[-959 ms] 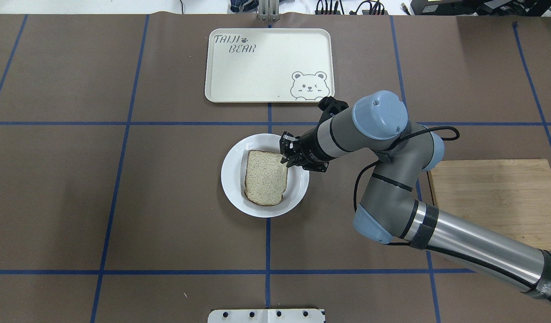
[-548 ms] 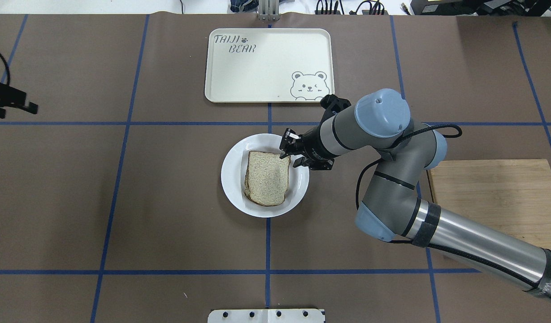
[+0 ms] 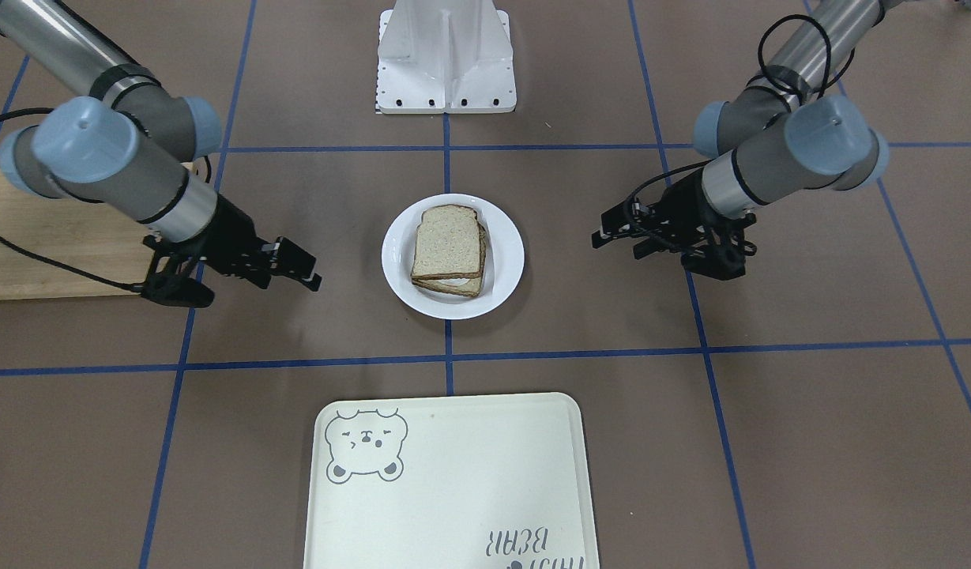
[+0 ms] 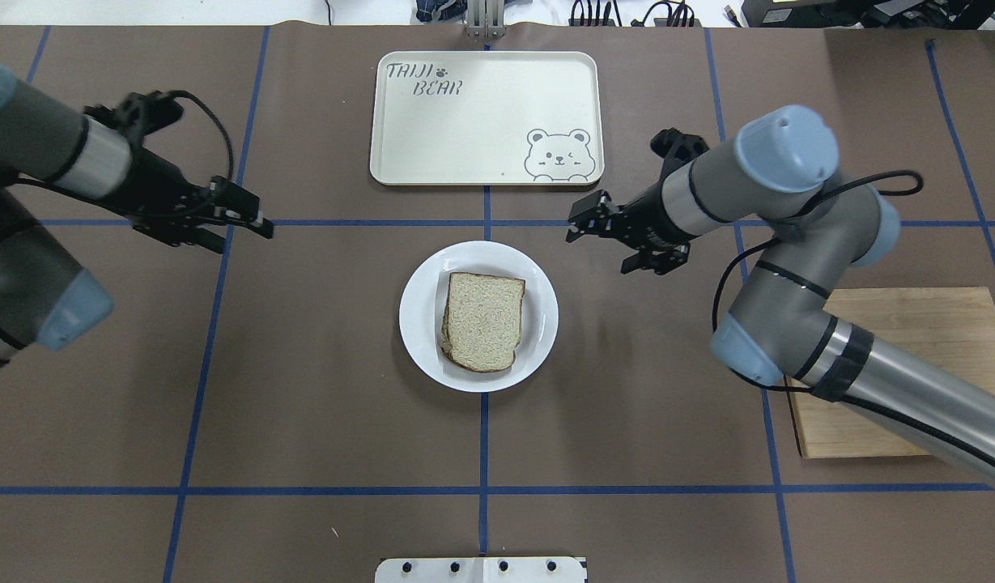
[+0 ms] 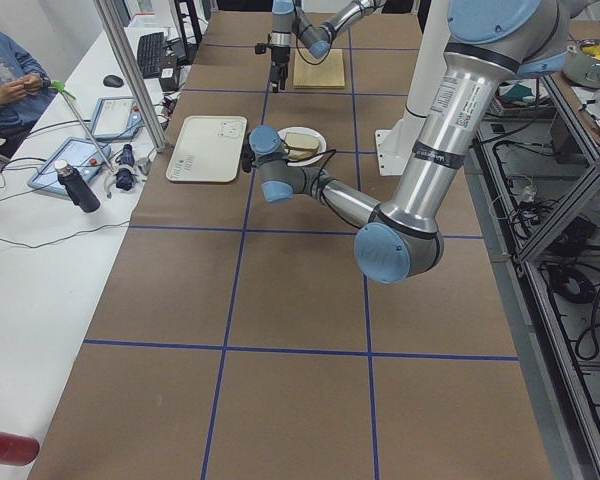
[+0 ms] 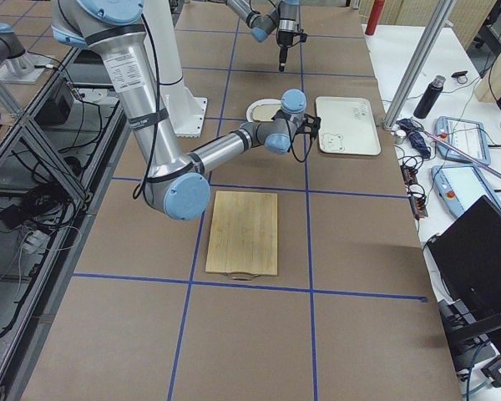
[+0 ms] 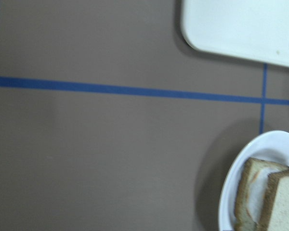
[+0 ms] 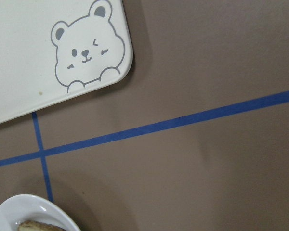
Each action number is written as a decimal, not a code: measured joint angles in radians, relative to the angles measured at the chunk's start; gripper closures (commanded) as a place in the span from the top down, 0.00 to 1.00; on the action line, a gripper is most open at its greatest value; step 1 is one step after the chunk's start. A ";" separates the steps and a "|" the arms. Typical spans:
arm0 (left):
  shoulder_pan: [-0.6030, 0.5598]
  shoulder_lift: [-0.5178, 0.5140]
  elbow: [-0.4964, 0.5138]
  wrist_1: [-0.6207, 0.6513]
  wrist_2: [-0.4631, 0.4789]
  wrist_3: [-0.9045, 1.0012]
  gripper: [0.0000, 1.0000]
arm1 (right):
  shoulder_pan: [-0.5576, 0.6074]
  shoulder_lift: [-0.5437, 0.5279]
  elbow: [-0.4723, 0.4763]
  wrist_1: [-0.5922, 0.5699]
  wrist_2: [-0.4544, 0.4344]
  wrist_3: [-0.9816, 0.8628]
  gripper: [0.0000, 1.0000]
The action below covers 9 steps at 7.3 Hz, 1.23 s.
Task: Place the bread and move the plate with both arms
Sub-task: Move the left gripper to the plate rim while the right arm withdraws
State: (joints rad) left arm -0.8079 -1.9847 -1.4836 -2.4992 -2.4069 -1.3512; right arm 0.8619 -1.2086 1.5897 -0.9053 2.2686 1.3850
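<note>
The right gripper (image 4: 598, 243) hangs above the table (image 4: 303, 389), just beyond the far right side of the plate (image 4: 416, 312). Its two black fingers are spread apart and hold nothing. It points toward the middle of the table and touches neither plate nor bread. The left gripper (image 4: 244, 237) hangs well out to the plate's left, over a blue tape line (image 4: 367, 223). Its fingers are also spread and empty, and it also points inward. The two grippers face each other across the plate.

The small round white plate sits on the brown table between them, over a single tape line. The bread (image 4: 482, 320), a plain pale slice with a darker crust, lies flat on the plate as the top of a small stack. A second slice (image 7: 243, 187) lies beneath it, shifted slightly to one side. The left wrist view shows something white between the two slices.

The right arm (image 4: 788, 202) reaches in from the near right, bent at the elbow above a wooden cutting board (image 4: 894, 340). The left arm (image 4: 36, 154) enters from the left edge.

Beyond the plate, on the far side from the robot, a cream rectangular tray (image 4: 481, 113) with a bear drawing lies flat on the table.
</note>
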 measured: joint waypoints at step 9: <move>0.241 -0.079 0.240 -0.588 0.385 -0.453 0.69 | 0.307 -0.236 0.009 -0.097 0.112 -0.702 1.00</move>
State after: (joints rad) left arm -0.5671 -2.0636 -1.2433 -3.0868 -2.0222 -1.8037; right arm 1.1693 -1.4443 1.5991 -1.0018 2.3805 0.6825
